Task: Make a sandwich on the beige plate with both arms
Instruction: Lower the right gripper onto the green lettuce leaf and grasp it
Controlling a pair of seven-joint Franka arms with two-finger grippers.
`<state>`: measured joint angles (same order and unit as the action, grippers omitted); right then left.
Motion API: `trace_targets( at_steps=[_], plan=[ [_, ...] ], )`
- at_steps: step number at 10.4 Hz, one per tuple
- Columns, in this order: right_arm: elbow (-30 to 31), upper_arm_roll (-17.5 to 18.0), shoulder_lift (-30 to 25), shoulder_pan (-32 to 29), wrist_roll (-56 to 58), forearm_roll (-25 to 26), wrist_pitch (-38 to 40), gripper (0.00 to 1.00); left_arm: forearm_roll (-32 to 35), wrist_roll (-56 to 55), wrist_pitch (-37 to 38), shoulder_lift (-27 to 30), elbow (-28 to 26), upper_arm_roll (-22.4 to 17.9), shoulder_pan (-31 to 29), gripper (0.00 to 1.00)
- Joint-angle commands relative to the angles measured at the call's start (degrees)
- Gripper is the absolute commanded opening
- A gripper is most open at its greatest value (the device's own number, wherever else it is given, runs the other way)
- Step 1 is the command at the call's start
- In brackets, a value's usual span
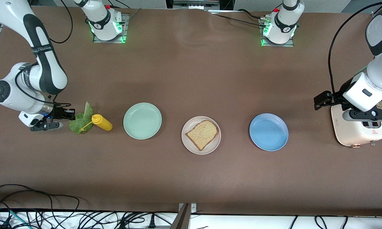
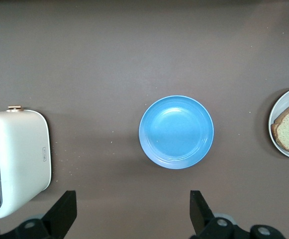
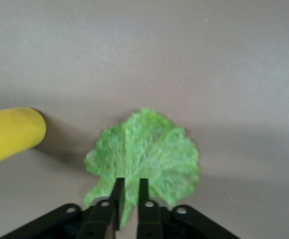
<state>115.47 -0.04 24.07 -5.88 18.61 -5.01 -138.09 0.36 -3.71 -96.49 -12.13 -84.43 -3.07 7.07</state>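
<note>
Beige plate [image 1: 187, 144]: sits on the brown counter [image 1: 191, 178], the landmark for everything below, and the row's plate nearest the front camera.
Bread slice [image 1: 203, 134]: one slice lies flat on the beige plate; no lettuce or second slice on it yet.
Blue plate [image 1: 268, 131]: beside the beige plate, toward the left arm's end.
Mint green plate [image 1: 142, 120]: beside the beige plate, toward the right arm's end.
Mustard bottle [image 1: 102, 122]: lies on its side, past the mint green plate from the beige plate.
Lettuce leaf [image 1: 81, 121]: touching the bottle's tip, well apart from the beige plate.
Right pincer [image 3: 129, 191]: a little above the counter, fingers nearly together, starting to open as it nears the leaf.
Left pincer [image 2: 133, 211]: spread wide, holding nothing, waiting above the toaster [image 1: 357, 130].
Step in hand: picking up the lettuce.
Next move: probably grip and lift the leaf and carry it over the bottle and mint green plate to the bread.
</note>
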Motion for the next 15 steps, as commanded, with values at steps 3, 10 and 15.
trace_targets(
  at_steps=[3, 10, 15],
  plan=[
    [-0.2, 1.2, 2.7, -0.4, 1.9, -1.1, -3.7, 1.0, 1.7, 1.0, 0.1, -0.4, 1.0, -0.4, 0.7, 1.0],
    [0.3, 1.2, 5.8, -0.5, 4.5, -1.3, -7.8, 0.76, 1.7, 1.0, 0.0, -0.4, 1.0, -0.4, 0.7, 1.0],
    [0.4, 1.1, 6.2, -0.7, 6.6, -1.4, -7.9, 0.0, 1.7, 1.1, -0.1, -0.6, 1.0, -0.4, 0.7, 1.0]
  ],
)
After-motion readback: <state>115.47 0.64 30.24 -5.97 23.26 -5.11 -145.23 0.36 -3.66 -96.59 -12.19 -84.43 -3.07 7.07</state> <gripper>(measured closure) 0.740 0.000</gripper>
